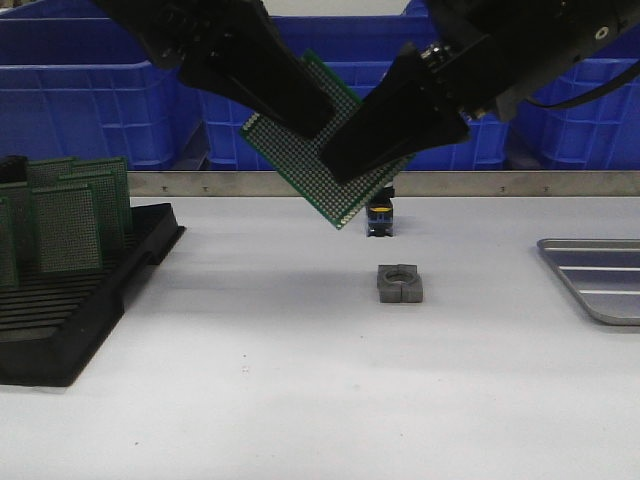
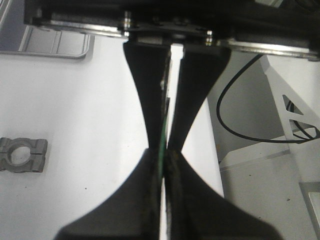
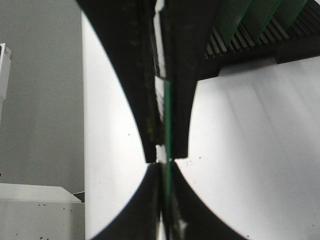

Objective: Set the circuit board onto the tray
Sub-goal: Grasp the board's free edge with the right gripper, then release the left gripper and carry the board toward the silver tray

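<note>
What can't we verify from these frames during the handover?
- Circuit board: front view, middle hidden behind both claws; wrist views show only its edge.
- Tray: front view, cut off by the right edge.
- Small dark part behind the grey clamp block: too small to identify.

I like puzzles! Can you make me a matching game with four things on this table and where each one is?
Things:
1. green perforated circuit board
2. flat silver-grey metal tray
3. black slotted plastic rack
4. small grey metal clamp block with a round hole

Places:
A. lying on the table's middle
B. at the table's right edge
C. up in the air, pinched by both pincers
D. on the table's left, holding upright green boards

Pairs: 1-C, 2-B, 3-D, 4-A
</note>
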